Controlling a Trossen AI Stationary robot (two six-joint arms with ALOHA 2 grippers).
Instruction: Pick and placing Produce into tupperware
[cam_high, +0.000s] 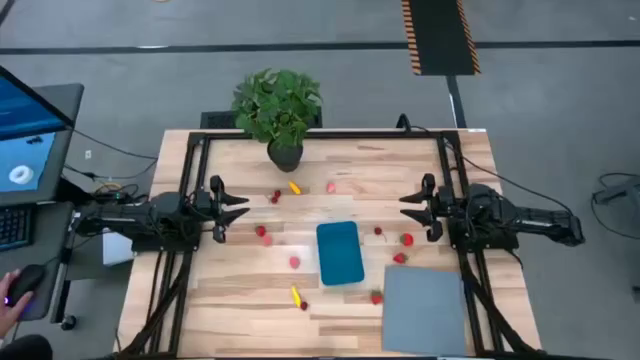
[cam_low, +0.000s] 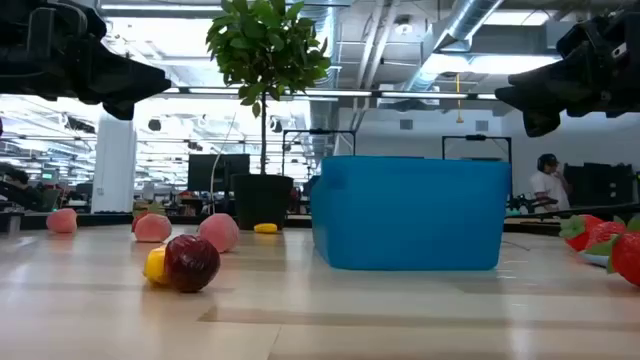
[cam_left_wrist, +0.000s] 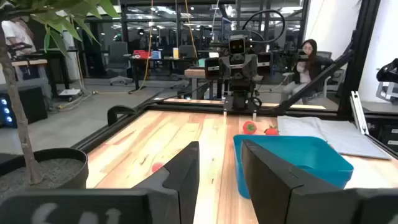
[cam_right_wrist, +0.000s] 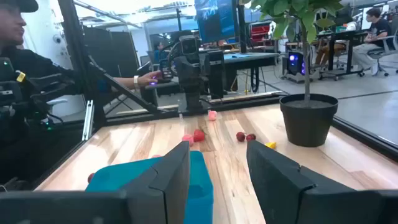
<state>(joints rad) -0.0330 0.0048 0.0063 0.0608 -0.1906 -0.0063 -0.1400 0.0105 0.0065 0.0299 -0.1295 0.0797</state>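
High view: the tub (cam_high: 340, 252) lies at the table (cam_high: 240, 310) centre, empty, with produce (cam_high: 295, 262) scattered around it; a mat (cam_high: 425, 310) sits just beside its near right corner and a plant (cam_high: 279, 110) stands at the far edge. The left gripper (cam_high: 238, 208) and right gripper (cam_high: 410, 207) hover at opposite sides, facing each other, jaws parted and holding nothing. Low view: the tub (cam_low: 410, 212) stands right of centre, a dark red piece (cam_low: 190, 263) touching a yellow piece (cam_low: 155, 265) to its left. Left wrist view: fingers (cam_left_wrist: 183, 174) apart, tub (cam_left_wrist: 292, 158) ahead. Right wrist view: fingers (cam_right_wrist: 171, 174) apart, tub (cam_right_wrist: 155, 177) ahead; a person (cam_right_wrist: 25, 68) sits beyond the table.
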